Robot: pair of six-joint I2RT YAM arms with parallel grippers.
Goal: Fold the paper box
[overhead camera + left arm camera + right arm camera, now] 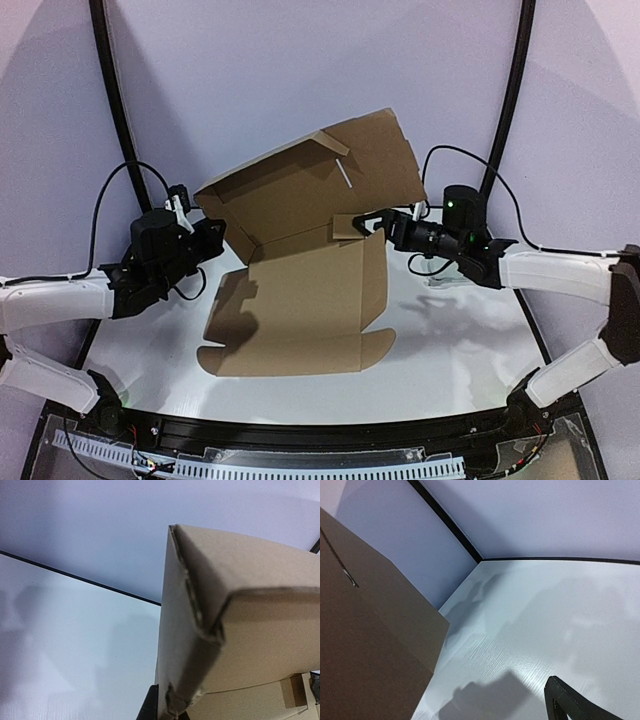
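With the left gripper [212, 235] pinched on the box [300, 300] wall, the right gripper [372, 222], jaws apart, should press the flap [345, 226] just ahead inward squarely.

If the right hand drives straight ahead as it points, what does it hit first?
Likely the paper box: the open right hand points at the small flap near its middle fold. Depth is unclear.
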